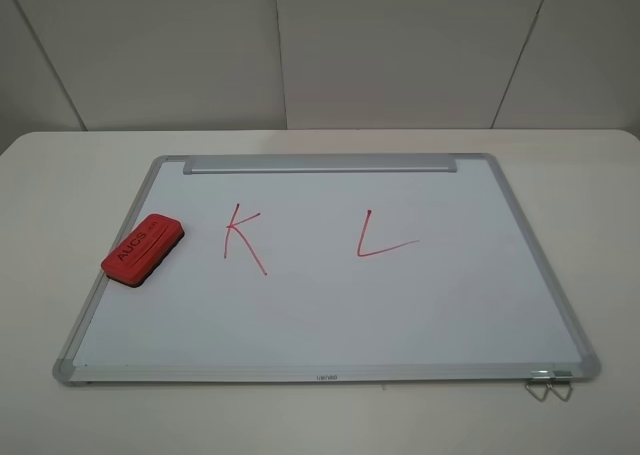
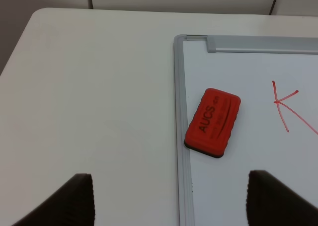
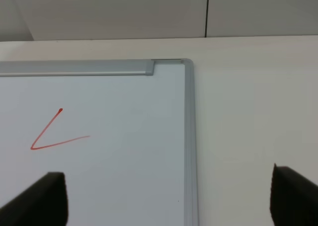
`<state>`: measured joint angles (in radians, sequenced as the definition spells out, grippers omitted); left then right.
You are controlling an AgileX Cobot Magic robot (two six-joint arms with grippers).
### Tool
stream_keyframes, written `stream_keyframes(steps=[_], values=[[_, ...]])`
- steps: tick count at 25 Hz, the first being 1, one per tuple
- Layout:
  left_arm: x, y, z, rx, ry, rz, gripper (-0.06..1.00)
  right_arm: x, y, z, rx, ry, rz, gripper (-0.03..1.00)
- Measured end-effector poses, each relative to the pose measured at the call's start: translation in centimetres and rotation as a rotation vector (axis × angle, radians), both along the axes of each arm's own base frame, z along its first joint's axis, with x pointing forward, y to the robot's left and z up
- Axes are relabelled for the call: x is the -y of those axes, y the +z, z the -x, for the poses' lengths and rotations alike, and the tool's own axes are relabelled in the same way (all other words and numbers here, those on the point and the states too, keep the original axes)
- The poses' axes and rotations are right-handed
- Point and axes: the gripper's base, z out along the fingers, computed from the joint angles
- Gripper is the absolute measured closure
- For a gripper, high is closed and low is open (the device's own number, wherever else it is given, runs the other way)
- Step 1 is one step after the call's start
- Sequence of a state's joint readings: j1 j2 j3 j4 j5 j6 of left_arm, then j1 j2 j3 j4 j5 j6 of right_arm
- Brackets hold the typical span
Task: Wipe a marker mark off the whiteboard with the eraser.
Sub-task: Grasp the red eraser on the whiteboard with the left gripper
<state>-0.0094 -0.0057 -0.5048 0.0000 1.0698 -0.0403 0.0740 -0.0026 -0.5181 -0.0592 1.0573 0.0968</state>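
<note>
The whiteboard [image 1: 400,305] lies flat on the table, its silver tray strip [image 1: 320,164] along the far edge. A red "K" mark [image 1: 242,237] is drawn left of the board's middle and also shows in the left wrist view [image 2: 290,109]. The red eraser [image 1: 144,249] rests on the board's left edge, beside the K; the left wrist view shows the eraser [image 2: 213,120] overlapping the frame. My left gripper [image 2: 169,206] is open, hanging above and short of the eraser. My right gripper [image 3: 169,206] is open over the board's right side. Neither gripper appears in the high view.
A red "L"-shaped mark [image 1: 382,237] sits right of the K, seen too in the right wrist view [image 3: 52,136]. Metal hanger clips [image 1: 548,383] stick out at the board's near right corner. The white table [image 1: 60,175] surrounds the board; a wall stands behind.
</note>
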Motion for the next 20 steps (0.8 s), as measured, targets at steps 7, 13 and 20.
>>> stream_keyframes(steps=[7,13,20], values=[[0.00,0.00,0.00,0.000,0.000,0.000,0.31,0.00,0.00,0.00,0.000,0.000,0.000,0.24],[0.00,0.00,0.00,0.000,0.000,0.000,0.31,0.00,0.00,0.00,0.000,0.000,0.000,0.24],[0.00,0.00,0.00,0.000,0.000,0.000,0.31,0.00,0.00,0.00,0.000,0.000,0.000,0.24]])
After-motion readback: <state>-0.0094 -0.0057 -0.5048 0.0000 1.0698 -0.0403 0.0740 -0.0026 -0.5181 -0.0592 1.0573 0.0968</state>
